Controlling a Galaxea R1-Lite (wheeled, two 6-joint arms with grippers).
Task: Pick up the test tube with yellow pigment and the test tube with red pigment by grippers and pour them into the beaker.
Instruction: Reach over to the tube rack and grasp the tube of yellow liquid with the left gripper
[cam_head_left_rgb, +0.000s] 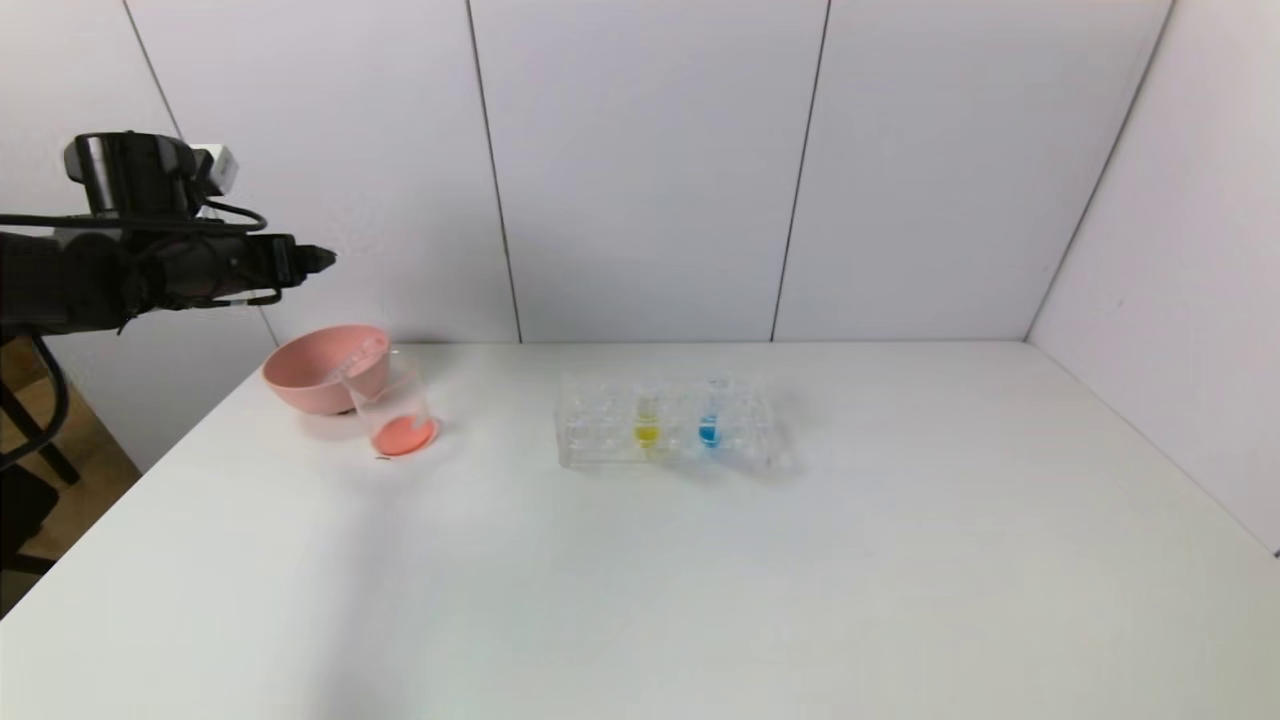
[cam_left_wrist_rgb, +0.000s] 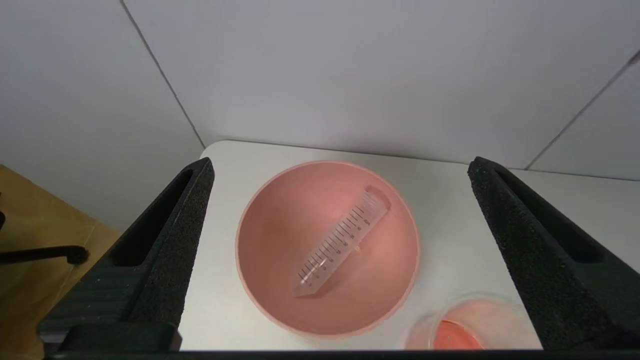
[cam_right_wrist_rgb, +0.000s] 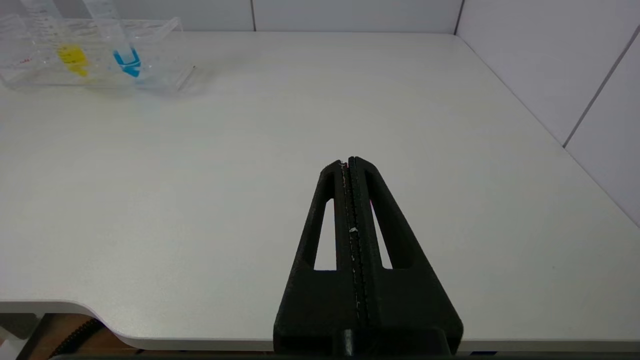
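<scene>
1. You look about halfway: the beaker (cam_head_left_rgb: 397, 412) already holds red-orange liquid, and an emptied tube (cam_left_wrist_rgb: 343, 243) lies in the pink bowl (cam_left_wrist_rgb: 270, 280), likely the test tube with red pigment, now drained.
2. You still have the test tube with yellow pigment (cam_head_left_rgb: 647, 420) upright in the clear rack (cam_head_left_rgb: 590, 425) mid-table, beside the blue tube (cam_head_left_rgb: 709, 421).
3. Your left gripper (cam_left_wrist_rgb: 340, 180) hangs above the bowl, fingers spread wide and holding nothing.
4. Your right gripper (cam_right_wrist_rgb: 348, 161) waits over the table's near edge, fingers pressed together, empty.
5. The beaker stands touching or just beside the bowl, near the table's (cam_head_left_rgb: 700, 600) far-left corner.
</scene>
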